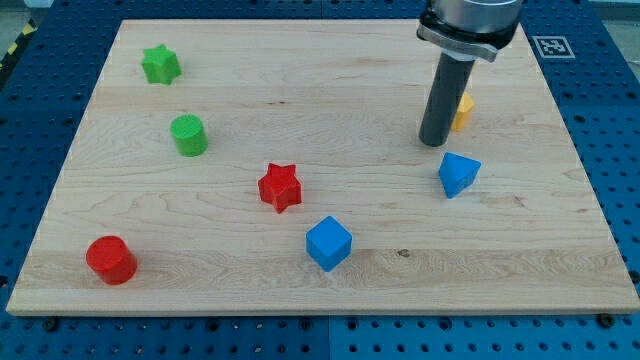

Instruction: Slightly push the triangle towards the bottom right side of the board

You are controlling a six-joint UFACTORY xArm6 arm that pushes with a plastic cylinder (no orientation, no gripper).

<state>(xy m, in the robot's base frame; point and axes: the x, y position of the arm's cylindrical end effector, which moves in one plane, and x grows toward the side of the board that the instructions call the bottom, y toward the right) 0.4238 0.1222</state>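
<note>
The blue triangle block lies on the wooden board at the view's right, a little below centre height. My tip rests on the board just up and left of the triangle, a small gap apart from it. A yellow block sits right behind the rod, partly hidden, so its shape is unclear.
A blue cube lies low in the middle. A red star is left of centre. A red cylinder is at the bottom left. A green cylinder and green star are at the left.
</note>
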